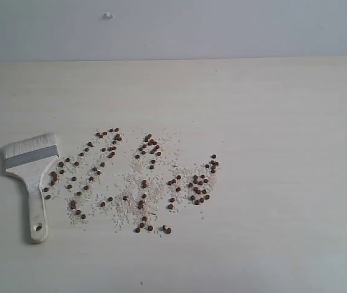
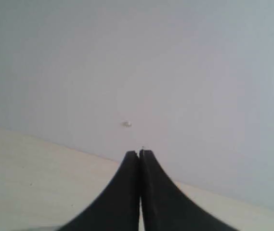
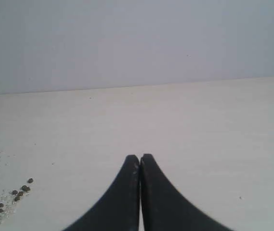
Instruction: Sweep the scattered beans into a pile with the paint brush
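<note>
My left hand and right hand sit pressed together. The paint brush, nine o'clock of the beans, looks light; I'd grip its stiff handle.

The pale wooden table has open room at the back and on the right. Small reddish-brown beans lie spread across the middle. A wide flat brush with a pale wooden handle lies just left of them.
</note>
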Available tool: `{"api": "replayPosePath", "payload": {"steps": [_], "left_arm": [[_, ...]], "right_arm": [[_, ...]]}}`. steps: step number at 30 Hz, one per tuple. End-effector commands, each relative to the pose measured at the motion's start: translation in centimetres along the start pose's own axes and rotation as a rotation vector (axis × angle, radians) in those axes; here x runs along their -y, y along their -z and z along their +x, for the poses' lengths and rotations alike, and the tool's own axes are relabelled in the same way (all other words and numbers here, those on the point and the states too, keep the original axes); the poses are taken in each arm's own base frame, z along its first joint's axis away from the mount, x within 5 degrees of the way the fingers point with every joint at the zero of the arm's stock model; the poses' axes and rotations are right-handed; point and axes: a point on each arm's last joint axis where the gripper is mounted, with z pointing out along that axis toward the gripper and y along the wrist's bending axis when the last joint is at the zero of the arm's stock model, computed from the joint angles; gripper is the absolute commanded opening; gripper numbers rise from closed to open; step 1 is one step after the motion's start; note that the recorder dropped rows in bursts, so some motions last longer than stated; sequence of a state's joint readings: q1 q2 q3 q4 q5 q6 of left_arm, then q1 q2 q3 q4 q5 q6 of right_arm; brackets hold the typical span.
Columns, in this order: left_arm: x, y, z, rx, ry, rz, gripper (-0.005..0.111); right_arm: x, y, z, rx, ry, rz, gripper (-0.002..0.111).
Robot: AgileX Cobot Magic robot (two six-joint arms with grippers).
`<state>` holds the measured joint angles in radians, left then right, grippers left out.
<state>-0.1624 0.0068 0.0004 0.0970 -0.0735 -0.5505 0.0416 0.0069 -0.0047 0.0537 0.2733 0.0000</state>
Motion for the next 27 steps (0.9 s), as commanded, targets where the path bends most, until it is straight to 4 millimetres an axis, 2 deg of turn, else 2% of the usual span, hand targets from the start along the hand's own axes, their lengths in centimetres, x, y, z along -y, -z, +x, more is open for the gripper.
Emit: {"api": "replayPosePath", "payload": {"steps": [1, 6, 13, 15, 20, 23, 27], "left_arm": [[0.6, 0.1, -1.0, 0.115, 0.021, 0.066, 0.000], [1.3, 0.4, -2.1, 0.237, 0.016, 0.141, 0.000], [1.2, 0.4, -2.0, 0.225, 0.023, 0.135, 0.000], [0.8, 0.2, -1.5, 0.166, 0.060, 0.095, 0.000], [1.3, -0.3, -2.7, 0.038, 0.091, 0.011, 0.000], [1.6, -1.4, -3.5, -0.062, 0.091, -0.047, 0.000], [1.9, -4.0, -4.3, -0.166, 0.040, -0.099, 0.000]], "right_arm": [[0.0, 0.0, 0.0, 0.012, 0.002, 0.006, 0.000], [0.0, 0.0, 0.0, 0.012, 0.002, 0.006, 0.000], [0.0, 0.0, 0.0, 0.012, 0.002, 0.006, 0.000], [0.0, 0.0, 0.0, 0.012, 0.002, 0.006, 0.000], [0.0, 0.0, 0.0, 0.012, -0.001, 0.005, 0.000], [0.0, 0.0, 0.0, 0.012, -0.001, 0.005, 0.000], [0.0, 0.0, 0.0, 0.012, -0.001, 0.005, 0.000]]}}
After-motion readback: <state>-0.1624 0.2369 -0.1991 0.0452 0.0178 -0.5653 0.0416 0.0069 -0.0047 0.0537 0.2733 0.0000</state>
